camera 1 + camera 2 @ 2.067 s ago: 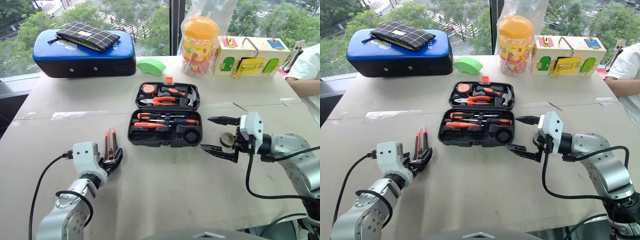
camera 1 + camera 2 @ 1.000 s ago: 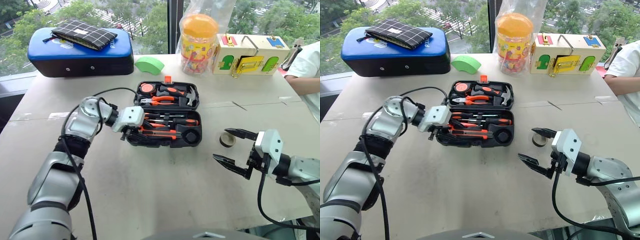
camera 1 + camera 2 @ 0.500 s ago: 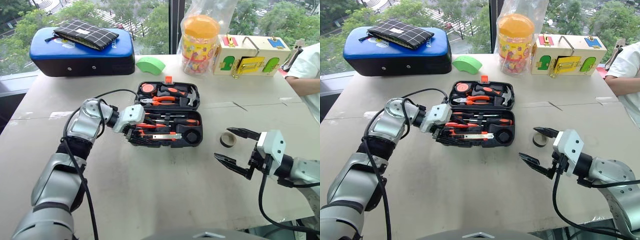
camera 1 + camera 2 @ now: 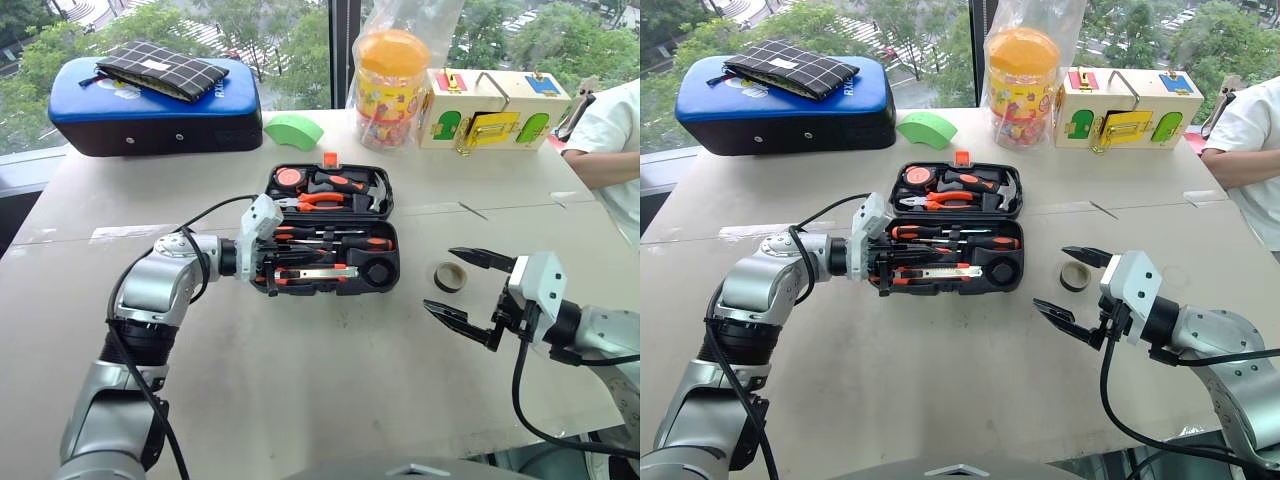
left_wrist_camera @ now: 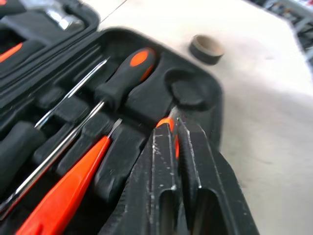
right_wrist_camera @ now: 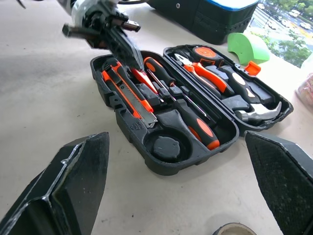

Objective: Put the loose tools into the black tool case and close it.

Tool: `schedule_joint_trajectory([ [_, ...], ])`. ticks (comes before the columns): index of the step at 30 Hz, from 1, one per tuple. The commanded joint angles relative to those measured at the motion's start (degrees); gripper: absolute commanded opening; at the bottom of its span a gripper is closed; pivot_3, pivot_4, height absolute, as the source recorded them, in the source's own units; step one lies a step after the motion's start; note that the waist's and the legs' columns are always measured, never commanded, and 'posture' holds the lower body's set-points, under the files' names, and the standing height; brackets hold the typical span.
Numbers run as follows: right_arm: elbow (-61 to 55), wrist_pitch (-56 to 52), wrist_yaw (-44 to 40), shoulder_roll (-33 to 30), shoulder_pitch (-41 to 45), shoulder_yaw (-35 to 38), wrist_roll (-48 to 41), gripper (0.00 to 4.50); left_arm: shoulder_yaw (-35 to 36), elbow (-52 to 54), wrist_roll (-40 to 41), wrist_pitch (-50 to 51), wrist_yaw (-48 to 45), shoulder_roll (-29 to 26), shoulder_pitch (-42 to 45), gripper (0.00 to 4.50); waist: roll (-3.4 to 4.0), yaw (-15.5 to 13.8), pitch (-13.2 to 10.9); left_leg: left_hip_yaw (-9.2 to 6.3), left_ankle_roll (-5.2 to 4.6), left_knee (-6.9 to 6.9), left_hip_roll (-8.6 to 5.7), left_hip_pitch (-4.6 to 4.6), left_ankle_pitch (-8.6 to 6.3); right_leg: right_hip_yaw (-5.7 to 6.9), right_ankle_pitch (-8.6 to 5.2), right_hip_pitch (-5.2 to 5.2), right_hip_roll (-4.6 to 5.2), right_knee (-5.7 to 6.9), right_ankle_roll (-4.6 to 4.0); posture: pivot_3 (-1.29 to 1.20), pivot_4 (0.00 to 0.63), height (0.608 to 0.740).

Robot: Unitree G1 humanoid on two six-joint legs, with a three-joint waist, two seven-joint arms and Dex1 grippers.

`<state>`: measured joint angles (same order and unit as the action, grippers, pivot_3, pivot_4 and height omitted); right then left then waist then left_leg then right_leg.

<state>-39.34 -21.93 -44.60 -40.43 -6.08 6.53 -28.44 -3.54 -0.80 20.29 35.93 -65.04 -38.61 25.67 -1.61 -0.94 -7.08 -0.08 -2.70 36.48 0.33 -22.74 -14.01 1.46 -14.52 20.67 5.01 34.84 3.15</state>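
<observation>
**A:** Start with the head camera. How does the left arm sit?

**B:** It reaches across the worktop (image 4: 300, 400) with the forearm nearly level, and the left gripper (image 4: 262, 268) is over the left end of the black tool case (image 4: 330, 230), fingers pressed together with nothing between them. The case lies open near the middle of the worktop, lid tipped back toward the far edge.

**A:** And the right arm?

**B:** It is bent in from the near right corner, its right gripper (image 4: 458, 288) spread wide and empty, pointing toward the case. The tape roll (image 4: 449, 277) sits on the worktop just beside its upper finger, well clear of the case.

**A:** What does the left wrist camera show?

**B:** The closed fingers (image 5: 166, 161) hang low over the tray, with the screwdrivers (image 5: 122, 81) in their slots and an orange tool (image 5: 63, 200) alongside.

**A:** And the right wrist camera?

**B:** Both fingers (image 6: 68, 191) stand far apart at the sides. Between them lies the open case, with the utility knife (image 6: 128, 100) in the front slot and the left gripper above the far end.
</observation>
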Motion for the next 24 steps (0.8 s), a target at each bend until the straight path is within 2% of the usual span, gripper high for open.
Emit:
schedule_joint_trajectory([
  [1,-1.9,-0.4,0.4,-0.5,0.1,0.9,-0.7,4.50,-3.8,0.2,-7.0,-6.3,3.6,-2.0,-4.4,0.05,-0.03,0.0,0.0,0.03,0.00,-0.03,0.00,0.00,0.00,-0.08,0.01,0.01,0.03,-0.02,-0.01,0.00,0.150,0.740],
  [7,-2.3,-0.8,0.7,-0.4,-0.5,1.4,-0.7,4.50,-5.6,-6.2,-12.1,-14.8,4.7,-5.2,-7.8,0.05,0.27,0.4,0.3,0.04,0.02,-0.16,0.03,0.12,-0.01,-0.32,0.00,0.01,0.14,-0.03,-0.05,0.00,0.150,0.740],
  [14,-1.8,-1.1,0.9,-0.1,0.5,0.3,-0.1,4.50,-5.8,-11.5,-11.9,-19.1,5.1,-2.6,-6.2,0.05,0.69,0.2,0.9,0.05,0.02,-0.20,0.06,0.16,-0.02,-0.40,-0.01,0.03,0.24,-0.04,-0.06,0.00,0.150,0.740],
  [16,-1.6,-1.2,1.1,0.0,0.7,0.5,-0.1,4.50,-2.3,-9.8,-7.4,-21.0,4.0,-0.9,-6.7,0.05,0.73,0.1,1.0,0.06,0.03,-0.20,0.05,0.16,-0.02,-0.40,-0.01,0.03,0.30,-0.04,-0.06,0.00,0.150,0.740],
  [19,0.2,-0.9,3.4,-0.2,1.1,-0.1,3.8,4.50,3.8,-4.8,0.6,-16.2,3.3,0.5,-7.7,0.05,0.68,0.1,0.9,0.06,0.03,-0.20,0.05,0.09,-0.02,-0.40,0.00,0.06,0.33,-0.06,-0.06,0.00,0.150,0.740],
  [21,1.8,-2.6,5.1,-0.5,2.0,-1.3,6.2,4.50,7.4,1.6,7.6,-11.3,1.0,-0.5,-9.5,0.05,0.58,0.2,0.9,0.06,0.03,-0.20,0.04,-0.05,-0.02,-0.38,0.00,0.17,0.33,-0.10,-0.07,0.00,0.150,0.740],
  [24,4.3,-8.6,6.0,-0.7,4.5,-3.4,5.7,4.50,10.0,13.3,15.0,-6.3,-2.8,-4.1,-13.7,0.85,0.50,0.3,0.7,0.06,0.04,-0.22,0.04,-0.21,-0.03,-0.37,0.00,0.30,0.33,-0.15,-0.08,0.00,0.150,0.740],
])
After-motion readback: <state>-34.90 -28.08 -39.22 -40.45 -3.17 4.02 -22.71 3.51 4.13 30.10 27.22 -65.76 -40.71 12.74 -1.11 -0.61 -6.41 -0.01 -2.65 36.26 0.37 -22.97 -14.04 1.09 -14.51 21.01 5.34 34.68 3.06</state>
